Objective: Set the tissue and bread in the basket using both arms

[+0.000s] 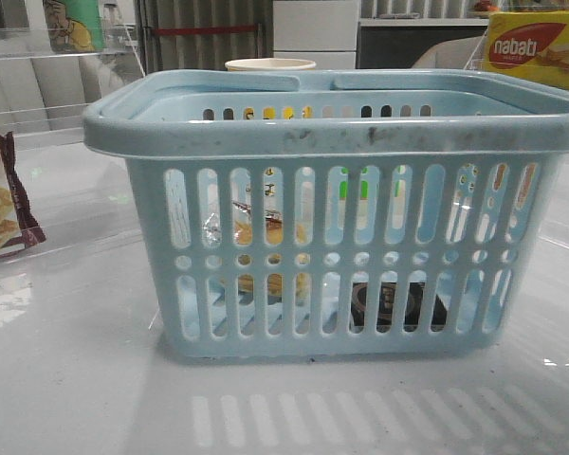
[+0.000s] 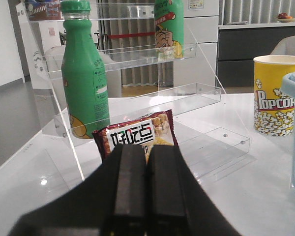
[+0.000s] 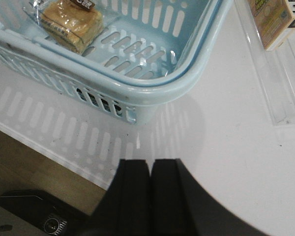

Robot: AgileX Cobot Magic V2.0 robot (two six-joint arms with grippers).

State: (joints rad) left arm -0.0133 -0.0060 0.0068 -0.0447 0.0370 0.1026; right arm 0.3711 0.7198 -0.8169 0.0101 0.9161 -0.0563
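Sitting inside the light-blue basket (image 1: pixel 332 142) on the white table (image 1: pixel 66 379): wrapped bread (image 3: pixel 71 22) toward 9 o'clock, black tissue pack (image 1: pixel 394 305) on the floor toward 5 o'clock. Left tool (image 2: pixel 146 187) pressing fingers together, gripping nothing, facing a maroon biscuit packet (image 2: pixel 137 135) beside a green bottle (image 2: pixel 83 78). Right tool (image 3: pixel 150 196) likewise pressed together, gripping nothing, hovering outside the basket's corner.

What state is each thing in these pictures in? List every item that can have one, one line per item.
basket: upright on the table, handles folded down
bread: wrapped, lying inside the basket
tissue: lying on the basket floor
left gripper: shut, empty
right gripper: shut, empty
green bottle: upright, capped, on the clear shelf
popcorn tub: upright on the table
biscuit packet: sealed, leaning against the shelf
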